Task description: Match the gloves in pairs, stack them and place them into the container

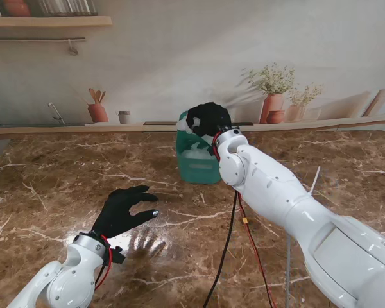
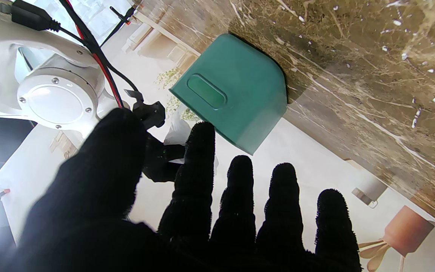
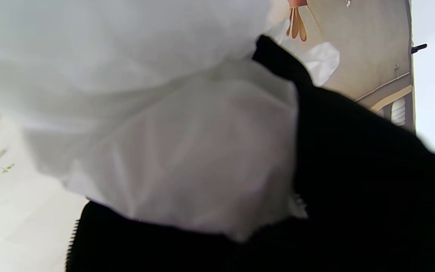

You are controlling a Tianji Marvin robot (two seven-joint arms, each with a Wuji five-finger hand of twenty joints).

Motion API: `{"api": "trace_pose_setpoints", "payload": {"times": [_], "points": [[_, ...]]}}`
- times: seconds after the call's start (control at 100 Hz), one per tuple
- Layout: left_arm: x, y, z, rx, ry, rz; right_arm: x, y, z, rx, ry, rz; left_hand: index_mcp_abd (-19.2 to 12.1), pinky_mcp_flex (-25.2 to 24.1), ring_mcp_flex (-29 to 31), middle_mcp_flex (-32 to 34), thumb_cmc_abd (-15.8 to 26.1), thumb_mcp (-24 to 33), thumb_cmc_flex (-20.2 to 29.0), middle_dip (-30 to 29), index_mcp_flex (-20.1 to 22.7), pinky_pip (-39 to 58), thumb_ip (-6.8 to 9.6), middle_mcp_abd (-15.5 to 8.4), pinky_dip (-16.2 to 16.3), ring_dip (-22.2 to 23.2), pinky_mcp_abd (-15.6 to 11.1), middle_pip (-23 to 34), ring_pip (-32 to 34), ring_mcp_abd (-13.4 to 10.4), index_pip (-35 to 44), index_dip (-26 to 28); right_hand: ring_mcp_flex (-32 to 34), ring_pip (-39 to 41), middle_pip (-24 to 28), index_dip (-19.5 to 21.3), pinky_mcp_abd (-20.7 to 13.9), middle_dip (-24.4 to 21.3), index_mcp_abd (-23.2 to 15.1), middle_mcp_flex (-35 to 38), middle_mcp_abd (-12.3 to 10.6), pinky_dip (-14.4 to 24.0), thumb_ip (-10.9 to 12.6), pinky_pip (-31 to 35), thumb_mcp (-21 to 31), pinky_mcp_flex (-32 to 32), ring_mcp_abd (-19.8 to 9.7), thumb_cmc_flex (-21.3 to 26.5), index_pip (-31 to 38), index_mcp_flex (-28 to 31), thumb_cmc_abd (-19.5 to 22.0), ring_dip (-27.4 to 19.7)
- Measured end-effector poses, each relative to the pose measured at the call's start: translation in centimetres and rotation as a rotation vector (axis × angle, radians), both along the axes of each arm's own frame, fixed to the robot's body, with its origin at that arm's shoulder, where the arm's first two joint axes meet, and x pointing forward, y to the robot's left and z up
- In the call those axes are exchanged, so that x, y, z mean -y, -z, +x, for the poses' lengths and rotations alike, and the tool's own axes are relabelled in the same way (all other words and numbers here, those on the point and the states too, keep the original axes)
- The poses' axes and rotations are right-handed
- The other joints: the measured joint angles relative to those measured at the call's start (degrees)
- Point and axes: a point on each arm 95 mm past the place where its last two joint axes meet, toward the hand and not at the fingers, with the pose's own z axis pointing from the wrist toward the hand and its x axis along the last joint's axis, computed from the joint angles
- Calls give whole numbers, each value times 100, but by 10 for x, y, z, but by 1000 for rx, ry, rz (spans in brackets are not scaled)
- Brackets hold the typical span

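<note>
- Gloves (image 3: 172, 151): white, thin, crumpled; bunched in the right hand's grasp. The right wrist view is filled with them, pressed against the black fingers. In the stand view a bit of white shows beside the hand at the container's mouth.
- Cannot tell if the bundle is one glove or a stacked pair; folds too blurred.
- Right hand (image 1: 208, 119): fingers curled round the gloves, held directly over the open top of the container, at or just inside the rim.
- Container (image 1: 196, 157): teal plastic bin, upright on the table, far from me, a little right of centre. Pale content shows through its open top; could be gloves already in, not certain. The left wrist view shows its side with an oval handle recess.
- Left hand (image 1: 123, 210): fingers spread wide, palm down, holding nothing, well above the table, nearer to me and left of the container, well apart from it.
- Table (image 1: 64, 179): brown marble; no loose gloves seen on it.
- Judgement: task near its end. Pairing and stacking look done; what's left is releasing the bundle into the container and withdrawing.
- Risk: thin fabric may cling to the fingers on release.
</note>
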Motion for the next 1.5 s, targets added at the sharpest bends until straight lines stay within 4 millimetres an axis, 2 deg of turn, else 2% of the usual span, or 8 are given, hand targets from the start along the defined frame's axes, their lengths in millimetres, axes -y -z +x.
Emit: {"api": "trace_pose_setpoints", "payload": {"times": [0.15,0.29,0.41,0.5,0.59,1.21,1.34,1.5], "points": [[-1,1,0,-7,2,2,3,9,7,-38,20,-12,0,0,0,0,0,0,0,0,0,-9,0,0,0,-1,0,0,0,0,0,0,-99,-326,0,-113,39,10,22,-154,0,-13,0,-288,22,-472,37,-1,81,-147,53,163],[-1,1,0,-8,5,2,7,15,10,-62,40,-63,0,0,0,0,0,0,0,0,0,-15,0,0,0,-2,0,0,-1,0,0,0,-672,-1010,-138,-1071,211,15,156,-670,4,195,33,-828,26,-1338,53,-469,208,-672,158,347],[-1,1,1,-9,10,1,10,16,11,-129,89,-165,0,-1,0,0,0,0,0,0,0,-71,0,0,0,-2,0,0,-1,0,0,0,-1355,-1402,-184,-1750,294,-767,355,-1257,19,344,39,-1233,-67,-2015,58,-1117,-51,-948,237,121],[0,0,1,-11,16,1,14,13,9,-140,94,-213,0,-1,0,0,0,0,0,0,0,-79,0,0,0,-2,0,-1,-1,0,0,0,-1868,-1762,-461,-1620,292,-1055,546,-1714,20,417,48,-1449,-180,-2431,62,-1544,-832,-924,409,-105],[0,0,2,-8,20,1,19,13,9,-144,104,-233,0,-1,0,0,0,0,0,0,0,-84,0,0,0,-2,0,-1,-1,0,0,0,-2475,-2037,-751,-1217,253,-1268,708,-2247,29,493,816,-1715,-205,-2854,75,-1930,-1749,-940,639,-279],[4,-2,7,-2,31,0,38,-6,-23,-323,14,-389,0,-5,0,0,0,-68,0,0,0,-223,1,0,0,-5,0,-50,-66,-1,0,0,-4370,-3191,-1942,-2027,128,-2172,584,-4236,78,783,819,-3262,-1220,-4150,31,-3050,-3752,-2707,1541,-750],[5,-2,7,-3,33,-4,39,-2,-26,-408,-12,-396,0,-6,0,0,61,-126,1,-1,0,-232,1,0,0,-6,0,-50,-66,-1,0,0,-4715,-3507,-2264,-2286,161,-2732,135,-4589,354,919,1415,-3674,-2190,-4452,397,-2892,-3952,-2976,2195,-1167],[5,-3,8,0,38,-4,38,-1,-21,-415,-12,-388,-1,-7,0,0,61,-207,1,-4,0,-299,4,0,6,-5,0,-50,-67,-1,0,0,-5018,-3763,-2516,-2522,223,-3155,-4,-5060,643,921,1418,-3900,-2092,-4655,678,-3114,-4392,-3541,2137,-1530]]}}
